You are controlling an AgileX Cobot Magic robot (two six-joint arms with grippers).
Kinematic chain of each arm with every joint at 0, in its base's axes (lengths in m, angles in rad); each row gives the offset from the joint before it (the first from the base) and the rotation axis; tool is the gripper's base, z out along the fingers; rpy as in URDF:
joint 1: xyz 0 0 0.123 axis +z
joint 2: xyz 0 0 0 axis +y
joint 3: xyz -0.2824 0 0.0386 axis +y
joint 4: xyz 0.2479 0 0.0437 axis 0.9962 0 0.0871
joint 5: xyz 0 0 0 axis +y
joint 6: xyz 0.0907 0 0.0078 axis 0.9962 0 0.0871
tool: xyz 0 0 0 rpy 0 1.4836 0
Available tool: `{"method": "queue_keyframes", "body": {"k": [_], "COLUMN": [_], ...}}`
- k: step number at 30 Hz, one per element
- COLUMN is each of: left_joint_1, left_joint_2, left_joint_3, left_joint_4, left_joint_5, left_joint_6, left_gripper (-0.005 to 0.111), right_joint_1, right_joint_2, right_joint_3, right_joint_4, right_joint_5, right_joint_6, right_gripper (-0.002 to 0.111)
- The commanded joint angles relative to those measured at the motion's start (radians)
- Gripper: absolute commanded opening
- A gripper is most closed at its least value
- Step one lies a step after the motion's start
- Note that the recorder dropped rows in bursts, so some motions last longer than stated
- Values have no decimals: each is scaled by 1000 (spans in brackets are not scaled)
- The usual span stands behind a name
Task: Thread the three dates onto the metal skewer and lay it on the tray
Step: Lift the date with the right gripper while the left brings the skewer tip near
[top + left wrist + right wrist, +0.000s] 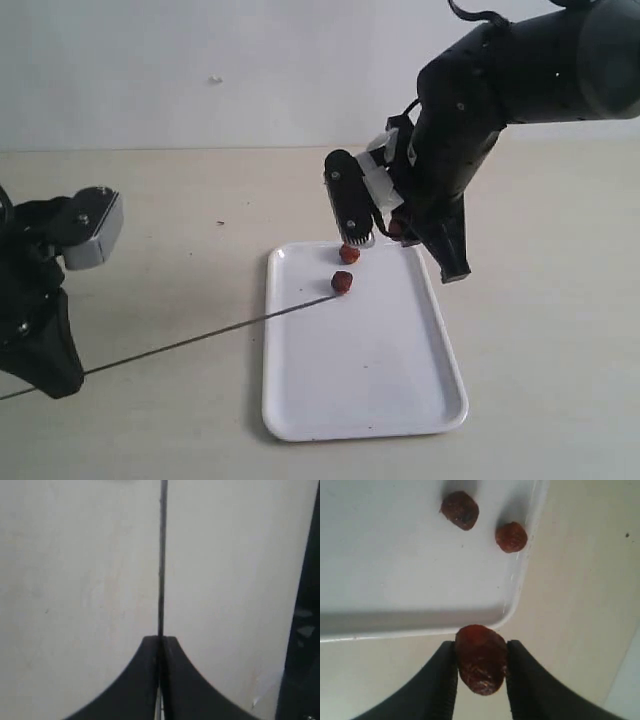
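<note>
**A:** Where do things stand, starting nearest us?

**B:** At the table's near left edge the left gripper (161,645) is pressed together on the skewer (200,338). The skewer slants across toward the tray (370,390) and crosses its left rim.

**A:** Is anything on it yet?

**B:** No, its tip is in the air, and one date (342,283) lies loose in the tray's far half. A second date (349,254) lies loose just beyond, close to the far rim.

**A:** And the last one?

**B:** The third date (479,667) is pinched between the fingers of the right gripper (481,652), just outside the tray's far rim by its right corner.

**A:** So how far along is it?

**B:** Early, I judge. No date is threaded. All three are left to thread, and then the skewer has to be laid on the tray.
</note>
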Motion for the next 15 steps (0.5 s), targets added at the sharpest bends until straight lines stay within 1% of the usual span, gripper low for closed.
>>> {"method": "queue_keyframes", "body": {"k": [1, 3, 4, 5, 7, 9, 11, 13, 15], "left_joint_1": [8, 8, 8, 8, 8, 8, 8, 8, 8], "left_joint_2": [-3, -3, -3, -3, -3, -3, 0, 2, 13], "left_joint_3": [51, 53, 53, 53, 53, 53, 53, 53, 53], "left_joint_4": [-16, -18, -20, -23, -69, -93, -102, -102, -105], "left_joint_5": [-118, -167, -229, -254, -332, -364, -377, -374, -341], "left_joint_6": [110, 116, 116, 116, 118, 119, 119, 112, 100], "left_gripper": [0, 0, 0, 0, 0, 0, 0, 0, 0], "right_joint_1": [2, 2, 2, 2, 2, 2, 2, 2, 2], "right_joint_2": [-37, -46, -50, -50, -50, -50, -51, -56, -65], "right_joint_3": [5, 5, 5, 5, 5, 5, 5, 5, 5], "right_joint_4": [47, 69, 94, 104, 170, 236, 260, 260, 249], "right_joint_5": [42, 90, 145, 168, 252, 280, 290, 290, 283], "right_joint_6": [-25, -37, -39, -39, -39, -39, -39, -48, -86], "right_gripper": [32, 32, 32, 32, 32, 32, 32, 32, 32]}}
